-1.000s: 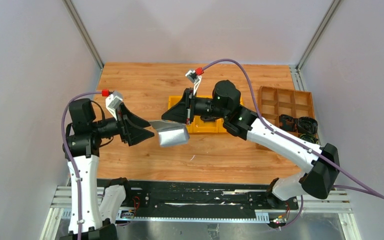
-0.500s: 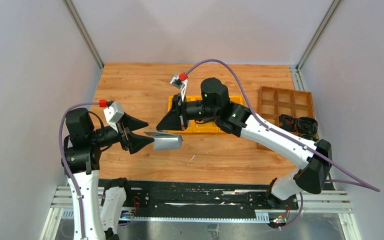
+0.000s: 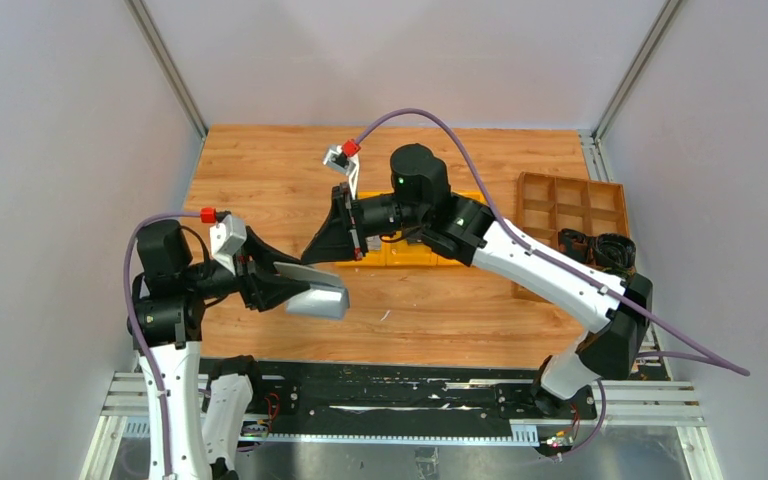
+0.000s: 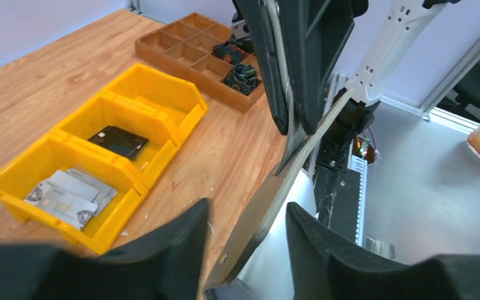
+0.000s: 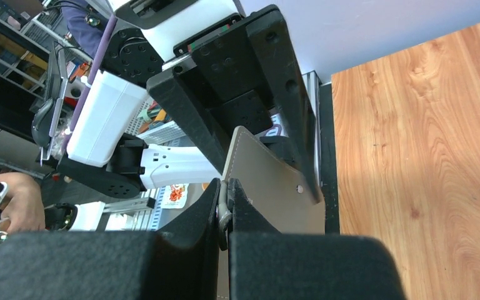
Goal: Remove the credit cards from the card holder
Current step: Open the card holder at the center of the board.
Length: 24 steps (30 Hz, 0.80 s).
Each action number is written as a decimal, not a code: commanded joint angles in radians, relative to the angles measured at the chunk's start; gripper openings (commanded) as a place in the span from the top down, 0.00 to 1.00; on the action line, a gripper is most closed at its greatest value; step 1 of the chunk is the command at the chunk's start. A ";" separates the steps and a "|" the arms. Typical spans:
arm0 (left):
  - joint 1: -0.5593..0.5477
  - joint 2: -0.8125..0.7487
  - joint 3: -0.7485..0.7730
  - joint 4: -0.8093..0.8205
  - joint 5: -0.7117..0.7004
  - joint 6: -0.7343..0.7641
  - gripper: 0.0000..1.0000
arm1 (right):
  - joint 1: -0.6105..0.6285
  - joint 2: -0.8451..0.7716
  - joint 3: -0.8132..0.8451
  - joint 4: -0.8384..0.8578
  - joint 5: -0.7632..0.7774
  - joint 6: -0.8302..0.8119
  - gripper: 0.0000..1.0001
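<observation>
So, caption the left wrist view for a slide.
Left gripper closes on the card holder held by right gripper; credit cards lie in yellow bin.

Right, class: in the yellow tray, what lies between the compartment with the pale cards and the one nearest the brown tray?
The middle compartment, holding one flat black object, as the left wrist view shows.

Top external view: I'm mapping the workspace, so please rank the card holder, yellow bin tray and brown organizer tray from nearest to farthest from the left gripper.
1. card holder: right at the left gripper.
2. yellow bin tray: mid-table, farther back.
3. brown organizer tray: far right side.
</observation>
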 commanded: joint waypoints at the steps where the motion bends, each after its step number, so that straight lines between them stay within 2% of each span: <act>1: -0.013 0.040 -0.009 -0.046 0.142 0.104 0.55 | 0.013 0.027 0.078 -0.022 -0.057 -0.005 1.00; 4: -0.019 0.048 -0.014 -0.048 0.143 0.083 0.97 | 0.012 0.041 0.108 -0.045 -0.065 -0.012 0.99; 5: -0.020 0.048 -0.014 -0.048 0.144 0.079 1.00 | 0.012 0.041 0.108 -0.054 -0.065 -0.015 0.92; 8: -0.020 0.058 0.010 -0.048 0.144 0.046 1.00 | 0.004 0.019 0.070 -0.062 -0.055 -0.035 0.52; 9: -0.020 0.066 0.026 -0.050 0.143 0.031 1.00 | -0.003 0.008 0.050 -0.063 -0.052 -0.040 0.43; 12: -0.020 0.096 0.085 -0.052 0.144 -0.032 1.00 | -0.038 -0.045 -0.020 -0.063 -0.070 -0.057 0.28; 13: -0.020 0.106 0.106 -0.052 0.144 -0.057 1.00 | -0.050 -0.072 -0.052 -0.063 -0.081 -0.068 0.25; 17: -0.020 0.160 0.196 -0.054 0.144 -0.170 1.00 | -0.070 -0.199 -0.224 -0.004 -0.085 -0.145 0.22; 20: -0.020 0.199 0.261 -0.054 0.137 -0.271 1.00 | -0.070 -0.307 -0.421 0.175 -0.046 -0.175 0.21; 24: -0.020 0.206 0.286 -0.055 0.125 -0.342 1.00 | -0.070 -0.373 -0.572 0.322 0.033 -0.217 0.19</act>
